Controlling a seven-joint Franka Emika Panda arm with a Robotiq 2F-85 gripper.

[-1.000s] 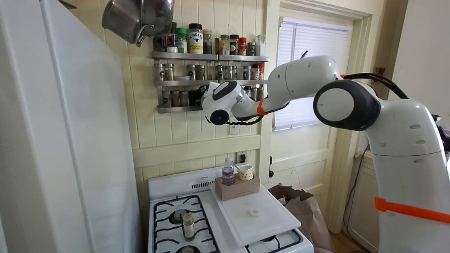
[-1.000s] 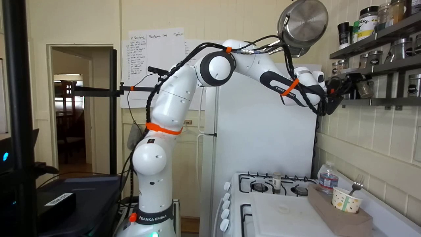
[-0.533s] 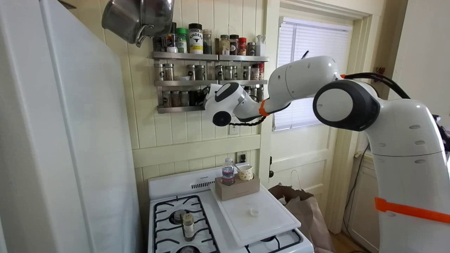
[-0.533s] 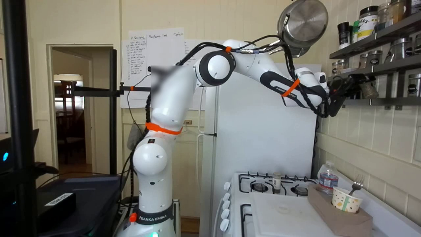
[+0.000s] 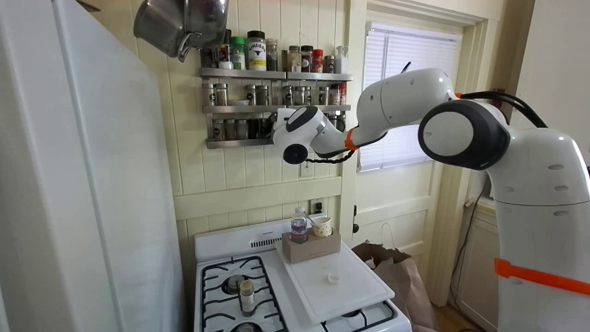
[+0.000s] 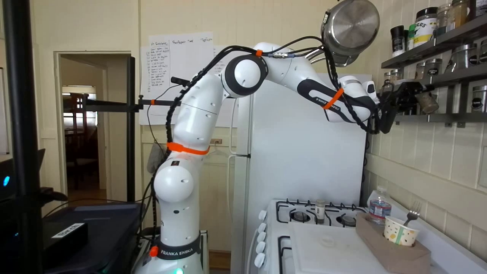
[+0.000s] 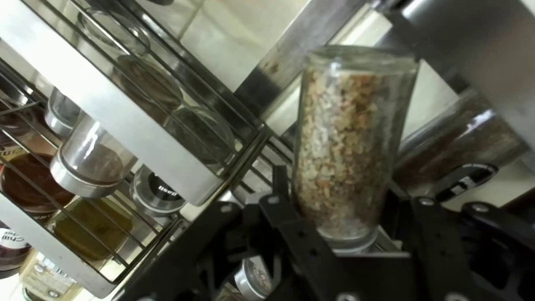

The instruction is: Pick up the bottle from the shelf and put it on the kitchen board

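Note:
My gripper (image 7: 337, 190) is shut on a glass spice jar (image 7: 347, 142) with brownish flakes, its metal lid toward the palm. The jar (image 6: 428, 102) is tilted in the fingers (image 6: 421, 91), in front of the shelf's lowest tier. In an exterior view the hand hides the jar. The shelf (image 5: 244, 109), a wall rack with jars on three tiers, shows also in an exterior view (image 6: 452, 117) and the wrist view (image 7: 113, 121). The whitish kitchen board (image 5: 343, 297) lies on the stove, well below the gripper; it shows also in an exterior view (image 6: 327, 253).
A cardboard box (image 5: 311, 249) on the board's back end carries a water bottle (image 5: 299, 228) and a cup (image 5: 322, 227) with a fork. A small clear lid (image 5: 333, 278) lies on the board. A shaker (image 5: 247, 295) stands on the burners. Pots (image 5: 184, 27) hang above; a fridge (image 6: 304, 160) stands beside.
The arm has drawn back slightly, and in an exterior view the hand has moved a little to the right. The jar moved with the gripper and looks more tilted.

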